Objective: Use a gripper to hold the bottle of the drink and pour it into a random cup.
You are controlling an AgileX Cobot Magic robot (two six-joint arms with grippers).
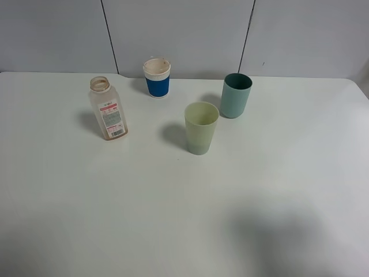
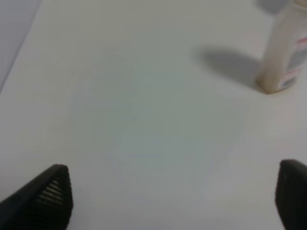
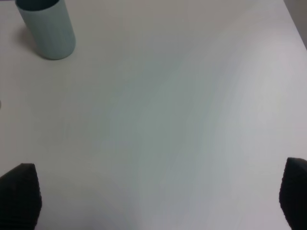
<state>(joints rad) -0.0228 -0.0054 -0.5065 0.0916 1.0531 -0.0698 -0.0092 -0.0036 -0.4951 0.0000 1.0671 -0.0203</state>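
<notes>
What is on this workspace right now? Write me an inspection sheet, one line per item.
Surface: white table, bare in front, a soft shadow at the near right.
Job's things: bottle upright at the left, uncapped, nearly empty from what shows; yellow-green cup upright in the middle, apart from the bottle.
Clutter: blue-and-white cup at the back; teal cup behind and right of the yellow-green one.
Grippers: left gripper open, holding nothing; right gripper open, holding nothing; neither appears in the high view.
Cables: nothing seen.
Surroundings: grey panelled wall behind the table.
</notes>
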